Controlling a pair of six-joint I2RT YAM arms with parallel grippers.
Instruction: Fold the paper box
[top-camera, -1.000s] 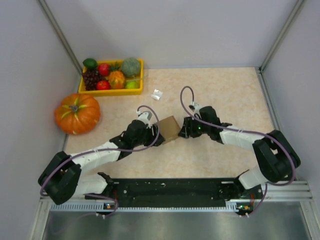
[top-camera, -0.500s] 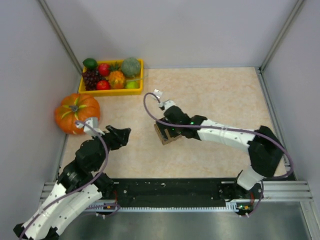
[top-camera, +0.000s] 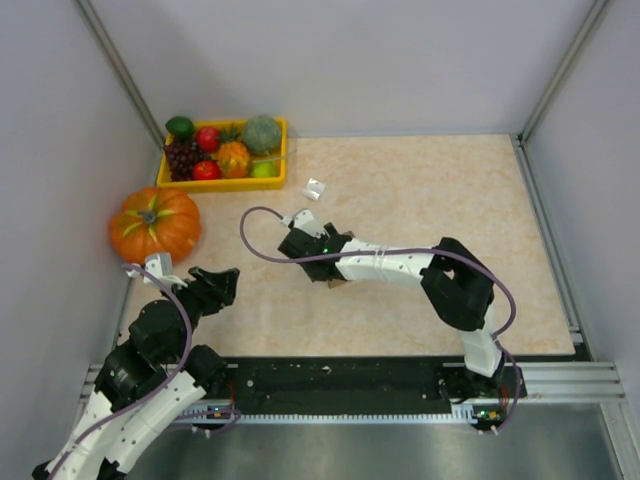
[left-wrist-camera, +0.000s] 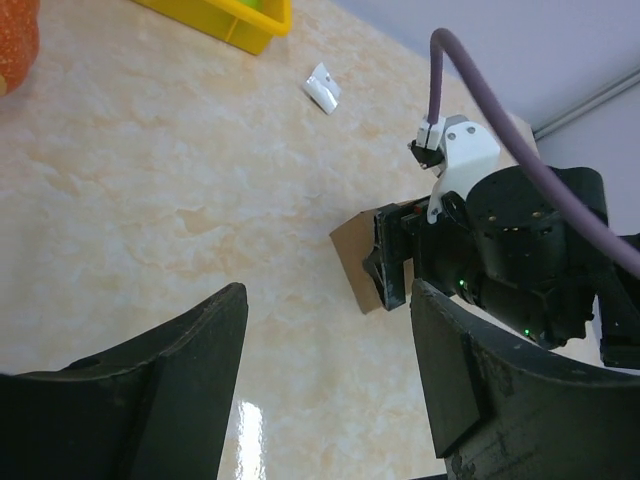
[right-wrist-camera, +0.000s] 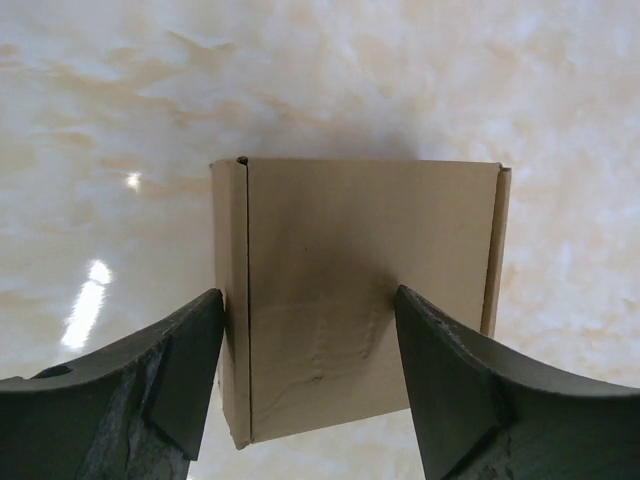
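The paper box (right-wrist-camera: 365, 290) is a small folded brown kraft box lying on the table. In the right wrist view its top face fills the space below my right gripper (right-wrist-camera: 308, 296), which stands open over it with one finger near each side. From above, the right gripper (top-camera: 302, 242) and its arm cover almost all of the box. The left wrist view shows the box (left-wrist-camera: 352, 262) beside the right gripper's black body. My left gripper (top-camera: 220, 282) is open and holds nothing, well to the near left of the box, as the left wrist view (left-wrist-camera: 328, 300) also shows.
An orange pumpkin (top-camera: 155, 226) sits at the left edge. A yellow tray (top-camera: 222, 183) of toy fruit stands at the back left. A tiny white object (top-camera: 315, 188) lies beyond the box. Grey walls close in three sides.
My left arm has let go of the box's side and pulled back to the near left. My right arm has swung left, over the box.
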